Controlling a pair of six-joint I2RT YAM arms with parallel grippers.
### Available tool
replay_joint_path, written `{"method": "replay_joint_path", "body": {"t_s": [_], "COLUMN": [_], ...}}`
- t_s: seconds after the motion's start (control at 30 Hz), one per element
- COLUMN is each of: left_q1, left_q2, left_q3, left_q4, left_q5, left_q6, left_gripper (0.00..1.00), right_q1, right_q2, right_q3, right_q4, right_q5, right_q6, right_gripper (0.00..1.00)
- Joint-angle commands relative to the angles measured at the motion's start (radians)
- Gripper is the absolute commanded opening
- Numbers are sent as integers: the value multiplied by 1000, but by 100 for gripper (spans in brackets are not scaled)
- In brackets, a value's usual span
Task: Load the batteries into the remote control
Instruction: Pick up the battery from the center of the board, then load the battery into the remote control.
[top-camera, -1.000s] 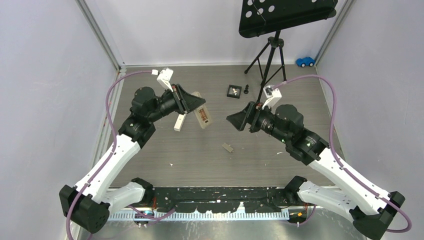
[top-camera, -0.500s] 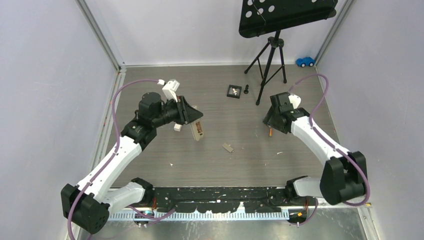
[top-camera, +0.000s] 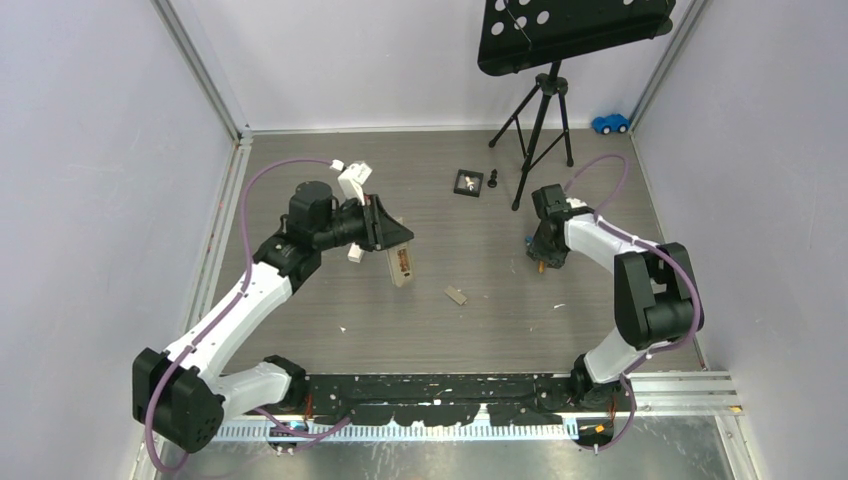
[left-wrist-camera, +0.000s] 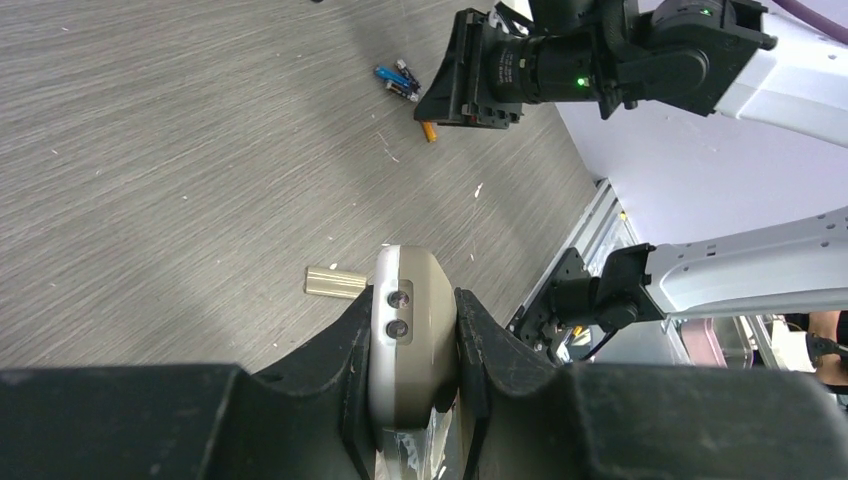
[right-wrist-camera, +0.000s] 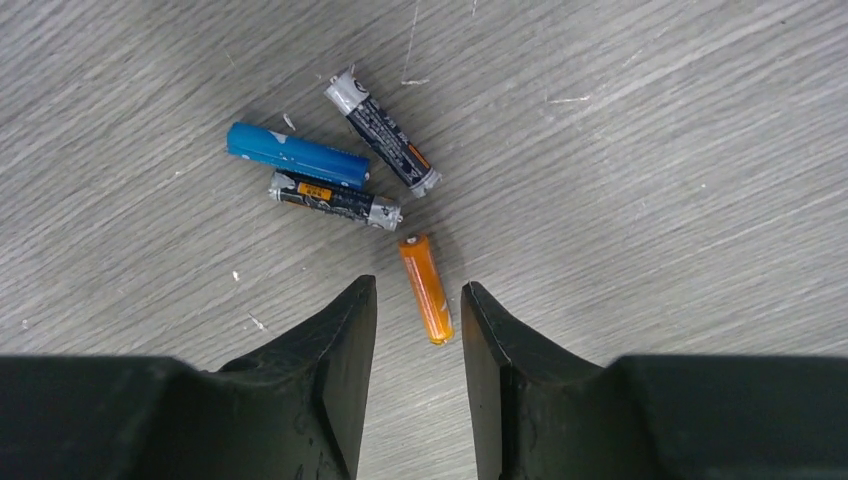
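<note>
Right jaws straddle orange battery (right-wrist-camera: 426, 288) on scratched grey tabletop (right-wrist-camera: 650, 150).

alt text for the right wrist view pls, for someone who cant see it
The right claw, open, straddles an orange battery lying on the grey wood-grain table, its black fingers on either side of the battery's near half. Just beyond lie a blue battery and two dark batteries with silver ends.

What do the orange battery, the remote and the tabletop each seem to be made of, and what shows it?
The orange battery: probably metal under a glossy orange wrap; a metal tip shows. The remote: likely smooth beige plastic, softly shiny. The tabletop: grey wood-grain, matte, scratched; laminate or wood, unclear.
</note>
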Motion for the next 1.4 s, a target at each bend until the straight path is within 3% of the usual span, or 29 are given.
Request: {"method": "replay_joint_path", "body": {"t_s": [0.0,0.17,0.37,0.43,0.53,0.67,0.93,1.13,1.37], "left_q1": [2,2,2,2,2,2,2,2,2], "left_q2": [5,6,10,11,8,3,-8,16,78], "left_q3": [13,13,10,9,2,-13,-25,-11,4], "left_q4": [79,92,118,128,139,186,241,280,295], "left_q5": [44,54,77,87,95,110,120,130,130], "left_q6": [14,9,-2,-6,-19,-42,-112,-233,-420], "left_gripper": [0,0,0,0,0,0,0,0,0], "right_q1": [-6,-6,-6,-7,-6,25,297,500,708], "right_q2": [29,54,82,85,71,24,-253,-467,-566], "right_q3": [55,49,50,49,53,75,123,103,38], "right_q4": [35,26,6,5,0,-35,-79,148,457], "right_q5": [11,21,40,36,27,12,50,29,44], "right_q6": [-26,-27,-22,-19,-21,-19,35,-14,-137], "right_gripper": [40,32,31,25,8,4,4,4,5]}}
